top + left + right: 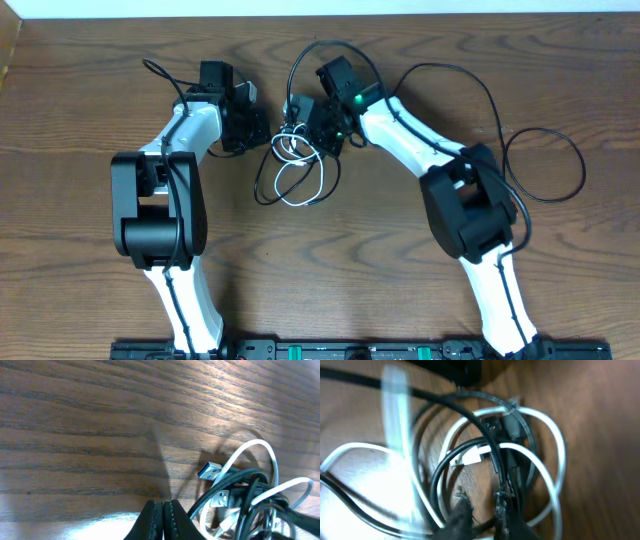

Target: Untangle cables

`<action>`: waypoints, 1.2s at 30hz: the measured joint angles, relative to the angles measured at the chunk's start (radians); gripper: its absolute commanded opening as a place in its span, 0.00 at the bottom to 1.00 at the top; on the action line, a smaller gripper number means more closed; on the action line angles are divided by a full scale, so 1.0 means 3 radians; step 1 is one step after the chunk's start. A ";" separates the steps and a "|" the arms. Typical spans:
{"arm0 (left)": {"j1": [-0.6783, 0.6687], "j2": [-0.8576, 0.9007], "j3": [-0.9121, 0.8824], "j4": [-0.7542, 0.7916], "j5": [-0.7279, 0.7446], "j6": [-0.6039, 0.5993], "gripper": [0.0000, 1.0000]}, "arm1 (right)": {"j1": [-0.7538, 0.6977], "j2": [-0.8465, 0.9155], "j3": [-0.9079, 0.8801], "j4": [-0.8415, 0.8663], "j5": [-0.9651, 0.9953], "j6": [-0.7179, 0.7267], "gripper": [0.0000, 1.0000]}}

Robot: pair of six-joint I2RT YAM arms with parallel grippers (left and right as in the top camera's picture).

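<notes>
The cables point(297, 165) lie in a tangle of white and black loops at the table's middle, between the two arms. My left gripper point(258, 128) sits just left of the tangle. In the left wrist view my left gripper point(163, 506) is shut on nothing, its tips low over the wood. The cables point(250, 491) bunch to its right, with a blue-tongued USB plug point(209, 470) facing it. My right gripper point(320, 128) is over the tangle's top. Up close, my right gripper point(481, 504) is open by a narrow gap above the white loops point(555, 442) and black strands point(445, 407).
A long black cord point(545, 165) loops over the table to the right of the right arm. Another black strand arcs behind the right gripper point(330, 45). The table's far edge point(320, 16) runs along the top of the overhead view.
</notes>
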 measured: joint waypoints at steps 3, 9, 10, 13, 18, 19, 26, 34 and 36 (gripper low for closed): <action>0.0000 0.0000 0.0000 -0.0001 0.0000 0.0000 0.08 | 0.0001 0.0069 0.0000 0.0074 0.0003 -0.0020 0.20; 0.0000 0.0000 0.0000 -0.0001 0.0000 0.0000 0.08 | 0.0013 0.0070 0.0000 0.0198 0.0046 -0.0031 0.21; 0.0000 0.0000 0.0000 -0.0001 0.0000 0.0000 0.08 | 0.0013 0.0070 0.0000 0.0201 0.0019 -0.0029 0.22; 0.0000 0.0000 0.0000 -0.0001 0.0000 0.0000 0.08 | 0.0013 0.0057 0.0000 0.0226 -0.0065 -0.0024 0.22; 0.0000 0.0000 0.0000 -0.0001 0.0000 0.0000 0.08 | 0.0011 -0.0072 0.0001 0.0350 0.0019 -0.0018 0.22; 0.0000 0.0000 0.0000 -0.0001 0.0000 0.0000 0.08 | 0.0013 -0.0102 0.0003 0.0352 0.0048 -0.0019 0.22; 0.0000 0.0000 0.0000 -0.0003 0.0000 0.0000 0.08 | 0.0011 -0.0126 0.0003 0.0432 0.0329 -0.0031 0.23; 0.0000 0.0000 0.0000 -0.0003 0.0000 0.0000 0.08 | -0.0010 0.0107 0.0005 0.0472 0.0403 -0.0031 0.23; 0.0000 0.0000 0.0000 -0.0003 0.0000 0.0000 0.08 | -0.0011 0.0107 0.0006 0.0446 0.0403 -0.0032 0.24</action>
